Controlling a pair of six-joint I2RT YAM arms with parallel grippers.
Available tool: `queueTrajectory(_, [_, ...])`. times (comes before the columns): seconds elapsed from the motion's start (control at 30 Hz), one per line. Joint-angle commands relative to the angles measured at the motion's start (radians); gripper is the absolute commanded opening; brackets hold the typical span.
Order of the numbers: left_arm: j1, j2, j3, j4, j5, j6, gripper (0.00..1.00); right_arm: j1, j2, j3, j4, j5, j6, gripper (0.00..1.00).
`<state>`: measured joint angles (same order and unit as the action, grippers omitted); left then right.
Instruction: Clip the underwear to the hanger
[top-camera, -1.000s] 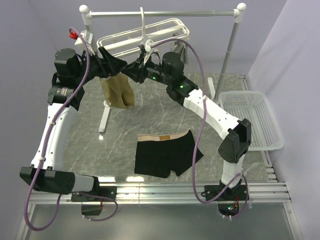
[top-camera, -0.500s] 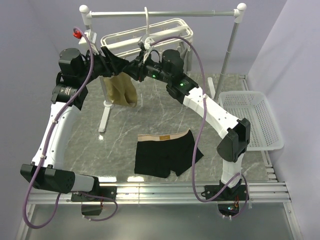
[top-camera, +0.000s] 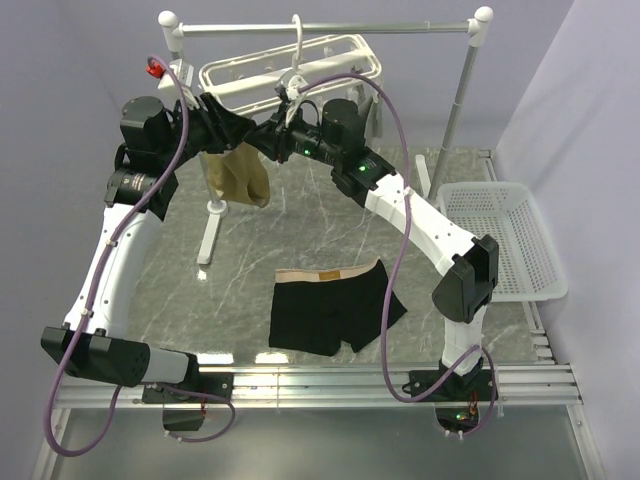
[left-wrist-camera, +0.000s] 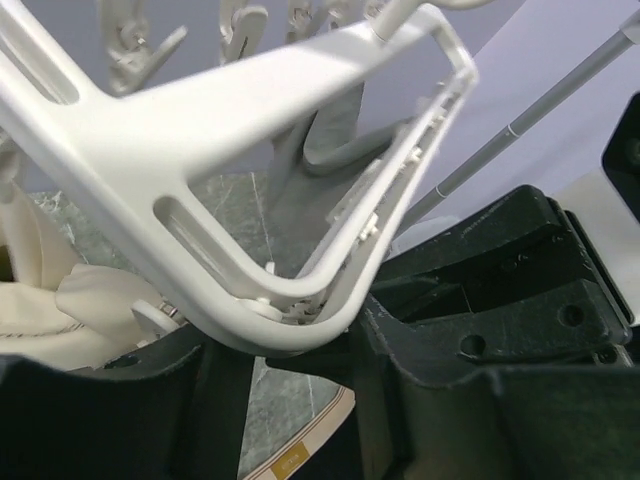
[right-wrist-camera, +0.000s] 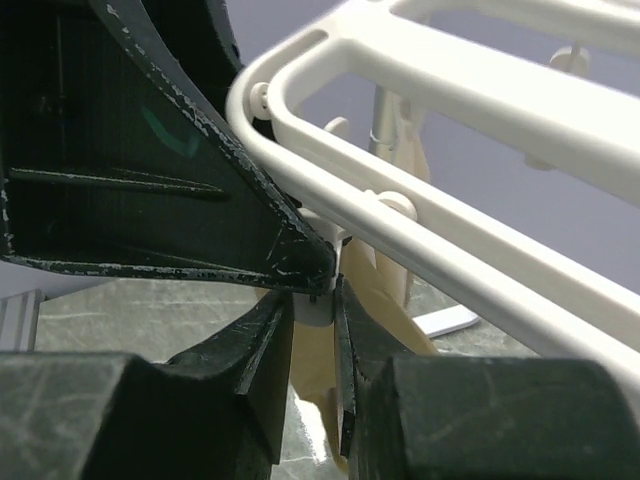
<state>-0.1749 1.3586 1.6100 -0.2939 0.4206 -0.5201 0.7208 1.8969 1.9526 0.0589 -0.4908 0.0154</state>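
Note:
The black underwear (top-camera: 330, 305) with a tan waistband lies flat on the marble table near the front; its waistband shows low in the left wrist view (left-wrist-camera: 300, 450). The white hanger (top-camera: 290, 65) hangs by its hook from the metal rail. My left gripper (top-camera: 225, 125) is closing on the hanger's rounded left end (left-wrist-camera: 300, 320). My right gripper (top-camera: 272, 140) is pinched on a small white clip (right-wrist-camera: 318, 305) under the hanger's rail (right-wrist-camera: 420, 225), right beside the left gripper.
A tan garment (top-camera: 240, 175) hangs from the hanger's left part, just below both grippers. The metal rail (top-camera: 330, 28) stands on white posts at the back. A white basket (top-camera: 500, 240) sits at the right.
Both grippers and the hanger's left end have stayed in about the same place. The tan garment still hangs at about the same height. The underwear has not moved.

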Motion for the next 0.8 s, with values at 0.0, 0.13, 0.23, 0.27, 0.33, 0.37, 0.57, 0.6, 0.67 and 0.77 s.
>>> queueTrajectory(0.0, [-0.011, 0.004, 0.024, 0.093, 0.003, -0.006, 0.43, 0.014, 0.013, 0.029, -0.048, -0.049, -0.006, 0.00])
queueTrajectory(0.13, [-0.011, 0.010, 0.022, 0.094, 0.007, -0.012, 0.30, 0.014, 0.011, 0.029, -0.048, -0.051, -0.006, 0.00])
queueTrajectory(0.23, [-0.011, 0.007, 0.016, 0.094, 0.009, -0.014, 0.12, 0.014, 0.005, 0.026, -0.051, -0.052, -0.006, 0.05])
queueTrajectory(0.27, [-0.011, 0.007, 0.016, 0.093, 0.010, -0.014, 0.08, 0.012, 0.001, 0.017, -0.051, -0.052, -0.006, 0.09])
queueTrajectory(0.33, [-0.011, 0.007, 0.011, 0.088, 0.009, -0.015, 0.00, 0.012, -0.009, -0.009, -0.048, -0.057, -0.038, 0.16])
queueTrajectory(0.37, [-0.011, 0.005, 0.010, 0.087, 0.012, -0.015, 0.00, 0.012, -0.021, -0.020, -0.042, -0.054, -0.043, 0.16])
queueTrajectory(0.57, [-0.011, -0.004, -0.002, 0.095, 0.010, -0.018, 0.00, 0.008, -0.032, -0.038, -0.040, -0.035, -0.034, 0.41])
queueTrajectory(0.6, [-0.011, -0.003, 0.004, 0.091, 0.010, -0.015, 0.00, 0.006, -0.035, -0.041, -0.044, -0.034, -0.034, 0.46])
queueTrajectory(0.67, [-0.011, -0.001, 0.005, 0.087, 0.012, -0.012, 0.00, -0.001, -0.050, -0.064, -0.050, -0.032, -0.032, 0.49])
queueTrajectory(0.77, [-0.011, -0.004, 0.005, 0.087, 0.014, -0.009, 0.00, -0.021, -0.090, -0.133, -0.039, -0.045, -0.029, 0.49])
